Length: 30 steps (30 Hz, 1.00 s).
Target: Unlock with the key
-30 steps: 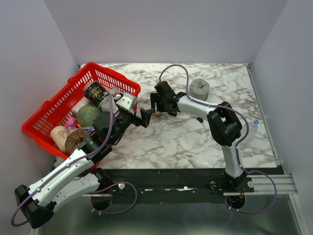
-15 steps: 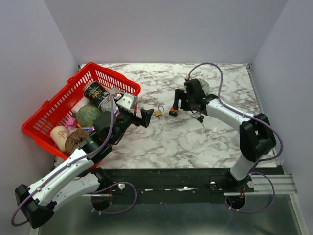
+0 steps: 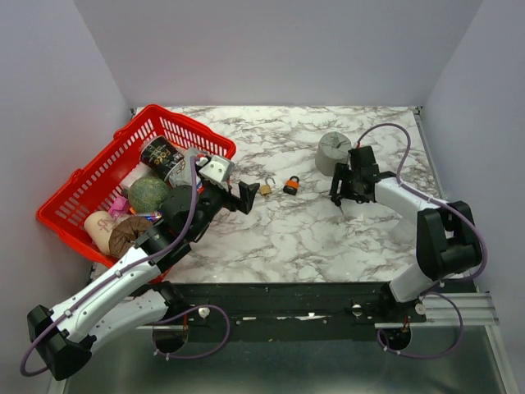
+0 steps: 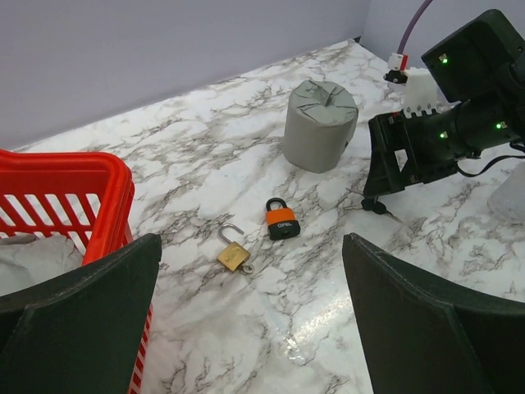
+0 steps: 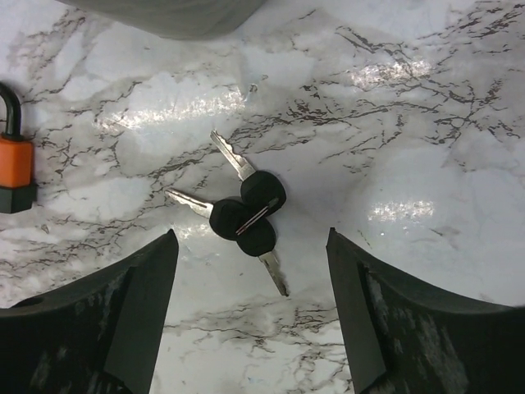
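The key [image 5: 232,217] lies in a small bunch on the marble table [image 3: 287,238], right of the orange padlock [image 4: 280,220]. It sits directly under the right gripper [image 5: 250,246], whose jaws are wide and empty. The left gripper [image 4: 250,275] is spread wide beside the red basket [image 3: 90,176].

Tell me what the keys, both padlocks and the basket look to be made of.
Keys: black heads, likely plastic; thin silvery blades, metal by their shine.
Orange padlock: orange cover, probably plastic; dark shackle, likely metal.
Brass padlock: yellow metallic body, brass-like; silvery open shackle.
Basket: glossy red lattice, apparently moulded plastic.
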Motion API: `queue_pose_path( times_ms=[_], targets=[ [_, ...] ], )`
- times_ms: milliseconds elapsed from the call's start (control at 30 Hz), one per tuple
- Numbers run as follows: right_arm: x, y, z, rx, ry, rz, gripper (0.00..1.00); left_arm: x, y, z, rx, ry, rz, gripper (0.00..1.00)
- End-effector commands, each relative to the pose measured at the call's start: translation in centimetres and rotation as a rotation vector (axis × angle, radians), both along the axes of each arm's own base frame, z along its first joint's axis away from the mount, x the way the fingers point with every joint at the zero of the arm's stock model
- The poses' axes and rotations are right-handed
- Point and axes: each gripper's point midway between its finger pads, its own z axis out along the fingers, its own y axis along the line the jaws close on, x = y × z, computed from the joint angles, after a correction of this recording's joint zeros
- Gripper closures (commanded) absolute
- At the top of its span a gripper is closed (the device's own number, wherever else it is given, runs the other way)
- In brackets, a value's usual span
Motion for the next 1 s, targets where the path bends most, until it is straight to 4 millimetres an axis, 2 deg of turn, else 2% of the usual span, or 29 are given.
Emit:
queue_pose_path(
  times_ms=[0, 167, 200, 367, 467, 500, 567, 600, 633, 767, 900, 933, 967],
  targets=[
    [0.9, 0.1, -1.5, 0.001, 0.027, 0.008, 0.24, 0.2, 0.2, 0.0, 0.003, -0.001, 0.019, 0.01],
    [1.7, 0.3, -2.3, 0.014, 0.047, -0.001, 0.32, 0.2, 0.5, 0.1, 0.009, -0.01, 0.029, 0.01],
    [1.7, 0.4, -2.7, 0.012, 0.057, -0.002, 0.39, 0.2, 0.5, 0.2, 0.009, -0.012, 0.031, 0.01],
    [1.8, 0.7, -2.7, 0.023, 0.06, 0.001, 0.48, 0.2, 0.6, 0.3, 0.012, -0.015, 0.031, 0.01],
    [1.7, 0.7, -2.8, 0.024, 0.064, 0.01, 0.64, 0.2, 0.6, 0.3, 0.015, -0.017, 0.031, 0.01],
    [1.7, 0.7, -2.8, 0.024, 0.065, 0.011, 0.73, 0.3, 0.6, 0.3, 0.016, -0.018, 0.032, 0.01],
    [1.7, 0.8, -2.8, 0.025, 0.063, 0.02, 0.82, 0.3, 0.6, 0.2, 0.019, -0.019, 0.034, 0.01],
    [1.6, 0.9, -2.7, 0.027, 0.064, 0.024, 0.93, 0.3, 0.6, 0.2, 0.019, -0.019, 0.032, 0.01],
    [1.6, 1.0, -2.7, 0.033, 0.064, 0.033, 0.97, 0.3, 0.6, 0.2, 0.021, -0.019, 0.034, 0.01],
    [1.1, 1.2, -2.0, 0.042, 0.051, 0.056, 0.99, 0.4, 0.5, -0.1, 0.03, -0.015, 0.035, 0.01],
    [0.1, 2.1, -0.3, 0.094, 0.019, 0.122, 0.99, 0.5, 0.2, -0.4, 0.041, -0.008, 0.023, 0.01],
    [-0.1, 2.8, 1.1, 0.129, -0.011, 0.161, 0.99, 0.5, 0.1, -0.5, 0.043, -0.006, 0.018, 0.01],
    [-0.5, 3.2, 1.5, 0.144, -0.013, 0.188, 0.99, 0.5, -0.1, -0.6, 0.046, -0.002, 0.009, 0.01]
  ],
)
